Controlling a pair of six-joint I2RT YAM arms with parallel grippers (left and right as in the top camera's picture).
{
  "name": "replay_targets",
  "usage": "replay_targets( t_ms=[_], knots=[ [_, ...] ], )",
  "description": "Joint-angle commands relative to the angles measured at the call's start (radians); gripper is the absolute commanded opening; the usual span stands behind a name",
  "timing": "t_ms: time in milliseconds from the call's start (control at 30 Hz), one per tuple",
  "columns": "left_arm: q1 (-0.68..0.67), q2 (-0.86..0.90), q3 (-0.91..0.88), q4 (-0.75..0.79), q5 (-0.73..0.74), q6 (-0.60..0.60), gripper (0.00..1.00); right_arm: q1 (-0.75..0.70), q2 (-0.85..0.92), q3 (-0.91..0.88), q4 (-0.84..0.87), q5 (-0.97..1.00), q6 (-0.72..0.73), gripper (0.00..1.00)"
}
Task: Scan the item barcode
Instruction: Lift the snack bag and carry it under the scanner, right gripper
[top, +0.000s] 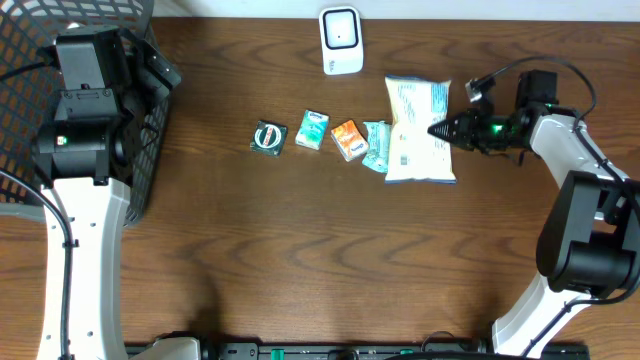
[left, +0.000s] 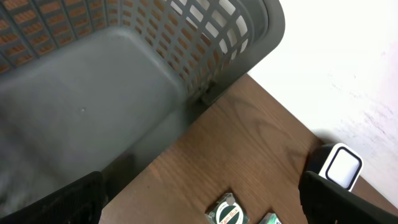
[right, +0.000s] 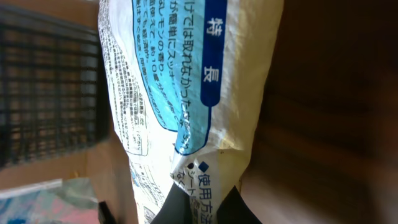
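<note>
Grasp step: right jaws pinched on right edge of white-and-blue plastic pouch, on wooden surface, right of centre. Left jaws wide, upper left. Next, judged: lift, present to white box scanner, top centre.

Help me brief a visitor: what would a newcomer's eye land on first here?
The large white-and-blue packet on the right stands out first, its edge pinched by the right gripper. Next come the row of four small packs to its left, the white scanner behind them, and the grey basket at far left.
</note>
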Motion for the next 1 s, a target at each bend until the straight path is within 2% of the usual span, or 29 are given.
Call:
replay_targets(
  t_ms=[0, 100, 367, 533, 600, 767, 967],
  knots=[
    [0.004, -0.005, 0.002, -0.003, -0.002, -0.012, 0.97, 0.012, -0.093, 0.020, 0.069, -0.153, 0.059, 0.01],
    [0.004, -0.005, 0.002, -0.003, -0.002, -0.011, 0.98, 0.021, -0.158, 0.020, 0.159, -0.141, 0.114, 0.01],
    [0.004, -0.005, 0.002, -0.003, -0.002, -0.012, 0.98, 0.082, -0.338, 0.020, 0.399, -0.017, 0.376, 0.01],
    [0.004, -0.005, 0.002, -0.003, -0.002, -0.012, 0.98, 0.138, -0.364, 0.020, 0.513, -0.008, 0.598, 0.01],
    [0.004, -0.005, 0.002, -0.003, -0.002, -0.012, 0.98, 0.163, -0.363, 0.020, 0.517, -0.011, 0.693, 0.01],
    [0.004, -0.005, 0.002, -0.003, -0.002, -0.012, 0.98, 0.230, -0.364, 0.020, 0.511, -0.113, 0.805, 0.01],
    [0.004, -0.005, 0.002, -0.003, -0.002, -0.012, 0.98, 0.293, -0.364, 0.020, 0.468, -0.104, 0.818, 0.01]
  ],
)
